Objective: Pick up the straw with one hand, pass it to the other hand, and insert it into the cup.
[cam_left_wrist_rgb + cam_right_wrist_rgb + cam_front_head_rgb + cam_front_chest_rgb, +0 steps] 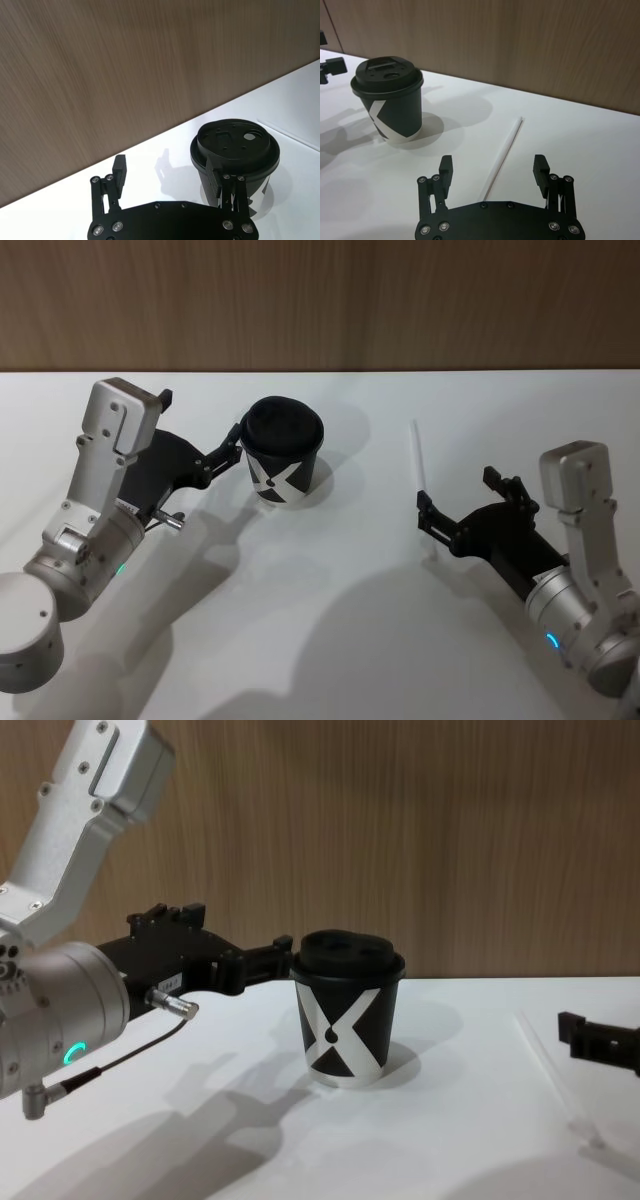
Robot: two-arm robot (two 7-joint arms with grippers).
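Note:
The black cup with a white X and a domed lid stands upright on the white table. My left gripper is open beside it, one fingertip against the cup's side just under the lid, and the cup is outside the jaws. The thin white straw lies flat on the table, right of the cup. My right gripper is open over the straw's near end, so the straw runs between its two fingers. Neither gripper holds anything.
A wood-panelled wall runs along the table's far edge. The white table stretches bare between the arms and toward the front. A thin grey cable with a metal plug hangs from my left wrist.

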